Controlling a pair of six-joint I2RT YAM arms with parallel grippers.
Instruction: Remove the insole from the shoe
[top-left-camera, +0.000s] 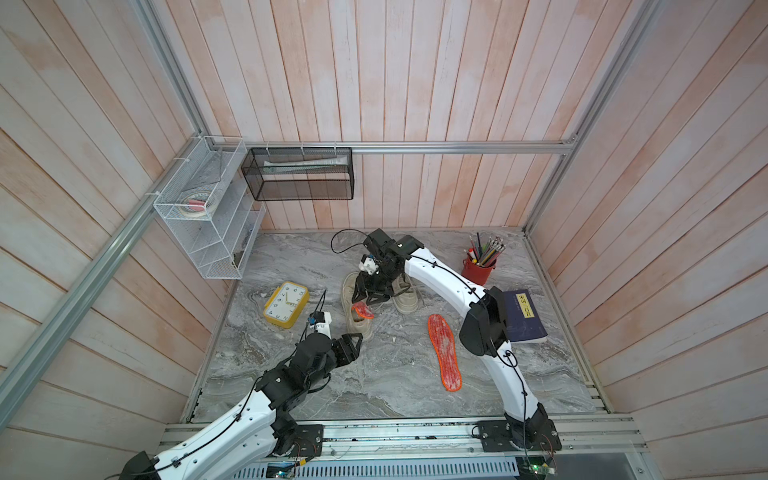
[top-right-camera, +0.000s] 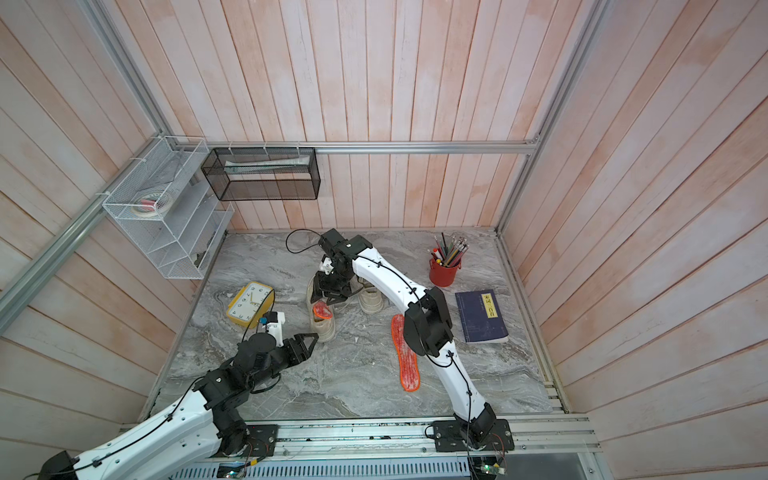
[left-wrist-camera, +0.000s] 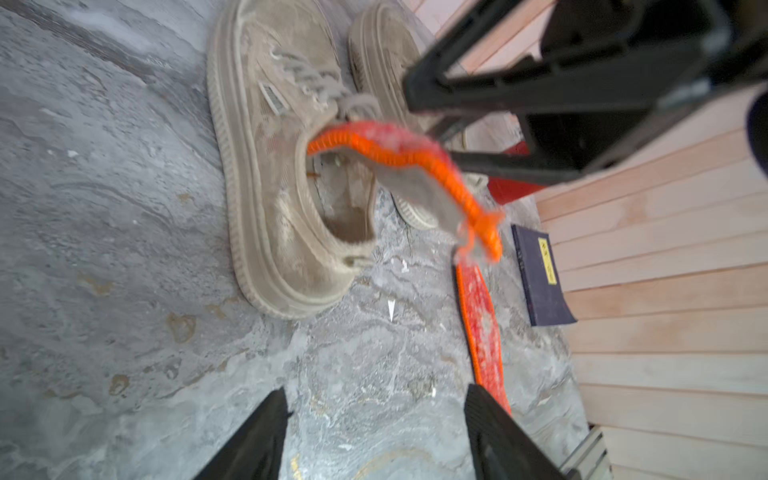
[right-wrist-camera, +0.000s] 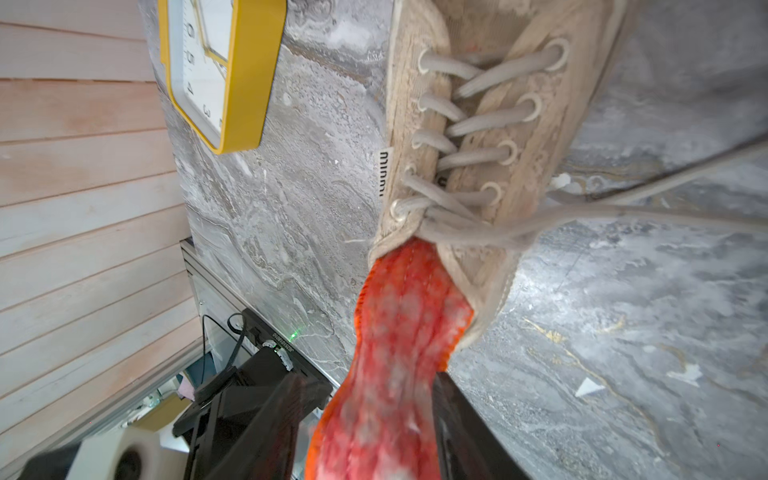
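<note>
The insole (right-wrist-camera: 407, 316) runs lengthwise from the shoe (right-wrist-camera: 478, 124) into the right gripper (right-wrist-camera: 374, 380), whose jaws stand parted (no pinch visible); the left gripper (left-wrist-camera: 376, 392), spread and empty, is farther.

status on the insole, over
Left claw open, empty. Right claw open around insole, partly out of shoe. Second insole flat on table; nothing in the way.

Grey marble tabletop (top-left-camera: 374, 386) lies bare near-centre. Yellow square clock (top-left-camera: 286, 309) blocks the left; flat orange insole (top-left-camera: 444, 353) and blue book (top-left-camera: 525, 320) crowd the right.
</note>
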